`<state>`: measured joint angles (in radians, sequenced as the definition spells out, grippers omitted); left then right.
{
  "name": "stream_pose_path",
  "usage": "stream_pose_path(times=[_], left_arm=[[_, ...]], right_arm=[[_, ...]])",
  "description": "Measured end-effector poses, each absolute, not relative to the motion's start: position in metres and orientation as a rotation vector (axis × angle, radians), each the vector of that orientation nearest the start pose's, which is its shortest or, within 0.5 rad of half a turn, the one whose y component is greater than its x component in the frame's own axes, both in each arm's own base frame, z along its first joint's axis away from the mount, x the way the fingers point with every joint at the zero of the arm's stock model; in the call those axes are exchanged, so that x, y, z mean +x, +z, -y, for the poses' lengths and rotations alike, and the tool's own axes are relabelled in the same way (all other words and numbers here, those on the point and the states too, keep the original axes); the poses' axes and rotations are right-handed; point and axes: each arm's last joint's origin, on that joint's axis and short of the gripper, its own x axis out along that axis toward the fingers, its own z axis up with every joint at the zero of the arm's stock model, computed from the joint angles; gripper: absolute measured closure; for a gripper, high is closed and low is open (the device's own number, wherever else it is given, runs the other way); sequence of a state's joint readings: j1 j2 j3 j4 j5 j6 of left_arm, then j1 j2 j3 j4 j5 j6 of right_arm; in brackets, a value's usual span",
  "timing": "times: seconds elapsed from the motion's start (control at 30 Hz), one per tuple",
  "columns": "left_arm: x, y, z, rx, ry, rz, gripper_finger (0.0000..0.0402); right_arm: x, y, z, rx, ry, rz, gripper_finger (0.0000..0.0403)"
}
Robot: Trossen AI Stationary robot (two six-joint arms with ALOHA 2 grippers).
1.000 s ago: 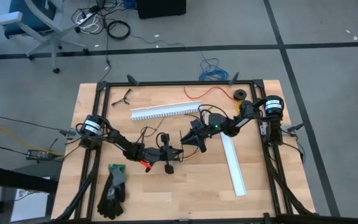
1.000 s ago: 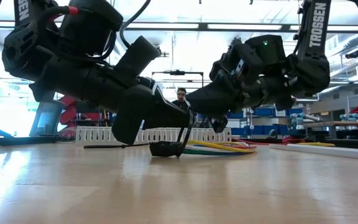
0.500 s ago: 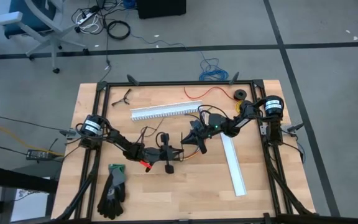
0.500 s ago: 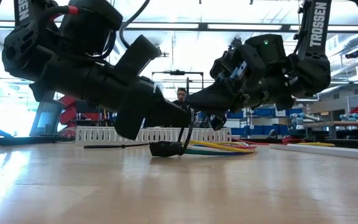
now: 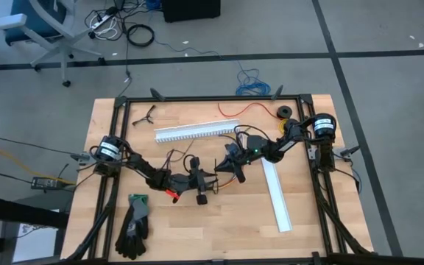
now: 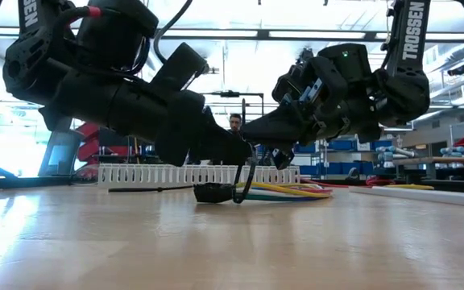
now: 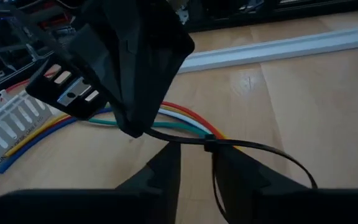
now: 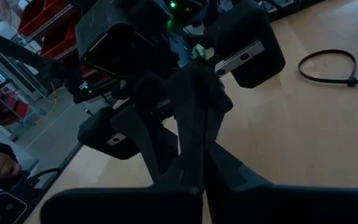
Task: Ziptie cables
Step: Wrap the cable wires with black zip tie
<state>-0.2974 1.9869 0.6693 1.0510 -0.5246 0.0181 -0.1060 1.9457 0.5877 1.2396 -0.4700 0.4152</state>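
The cables, thin yellow, blue, green, white and orange wires, lie flat on the wooden table and end at a dark connector. A black zip tie is looped round them, its loop standing up off the bundle. My right gripper is shut on the tie; it reaches in level from the table's right. My left gripper is open, tip to tip with the right one, its two fingers on either side of the tie's strand just below the tie's head. Whether they touch it I cannot tell. My right gripper pinches the zip tie's free tail at its fingertips, a short way from the tie's head. The fingers come in about level from the table's right, slanting slightly down. The tail runs nearly straight from the fingertips to the head, which is held up above the cables.
A white slotted channel lies behind the grippers and a white strip to the right. Black gloves lie near the front left edge. A spare zip tie lies on the table. A person stands beyond the far edge.
My right gripper's fingers have come together on the tie's tail. My left gripper has rolled a little about its own axis while staying in place. The tie's loop above the cables now bows toward the right gripper.
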Motion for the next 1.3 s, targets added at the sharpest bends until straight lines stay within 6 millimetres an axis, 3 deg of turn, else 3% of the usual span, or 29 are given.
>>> stream_pose_path(times=[0.2, 0.4, 0.6, 0.97, 1.1, 1.3], left_arm=[[0.322, 0.098, 0.095, 0.205, 0.195, -0.252, 0.0287], [0.317, 0.100, 0.106, 0.237, 0.276, -0.248, 0.0286], [0.310, 0.111, 0.112, 0.244, 0.331, -0.242, 0.0286], [0.298, 0.120, 0.123, -0.027, 0.102, -0.363, 0.0286], [0.293, 0.109, 0.122, -0.027, 0.100, -0.489, 0.0286], [0.293, 0.106, 0.117, -0.028, 0.120, -0.525, 0.0286]], right_arm=[[0.319, 0.111, 0.024, 0.456, 0.340, -0.193, 0.0403], [0.318, 0.110, 0.024, 0.461, 0.371, -0.212, 0.0403], [0.318, 0.108, 0.024, 0.462, 0.369, -0.232, 0.0403], [0.317, 0.108, 0.030, 0.464, 0.375, -0.234, 0.0403], [0.317, 0.108, 0.031, 0.465, 0.371, -0.232, 0.0403], [0.317, 0.108, 0.031, 0.464, 0.372, -0.231, 0.0403]])
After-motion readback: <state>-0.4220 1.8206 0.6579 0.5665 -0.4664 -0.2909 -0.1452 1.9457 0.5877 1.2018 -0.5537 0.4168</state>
